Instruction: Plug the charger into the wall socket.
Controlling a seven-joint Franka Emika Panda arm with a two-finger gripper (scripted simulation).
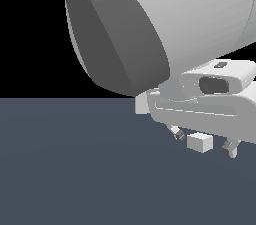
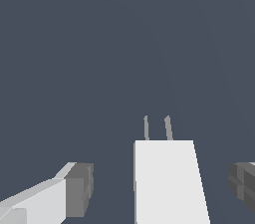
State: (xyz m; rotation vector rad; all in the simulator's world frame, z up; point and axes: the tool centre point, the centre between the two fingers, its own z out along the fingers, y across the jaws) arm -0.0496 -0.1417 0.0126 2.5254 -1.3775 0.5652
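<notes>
I am looking at the gripper (image 1: pixel 204 144) hanging just above the dark blue-grey floor (image 1: pixel 75 169), and its two fingers are standing wide apart, gripping nothing. One finger pad (image 2: pixel 79 188) is showing grey in the wrist view, well clear of the charger's side, and the other pad (image 2: pixel 244 188) is sitting equally clear on the opposite side.

The charger (image 1: pixel 199 142) is lying between the two fingers, a small white block resting on the floor, touched by neither finger as far as I am seeing. In the wrist view its two thin grey prongs (image 2: pixel 157 127) are sticking out from its far end, side by side, pointing away from the camera.

In the exterior view, the white hand of the arm (image 1: pixel 210 106) is filling the right side above the charger, and a big grey-and-white arm link (image 1: pixel 150 24) is looming over it from the top of the frame. A small white piece (image 1: pixel 141 103) is peeking out behind the arm at the floor's far edge; I cannot tell what it is.
</notes>
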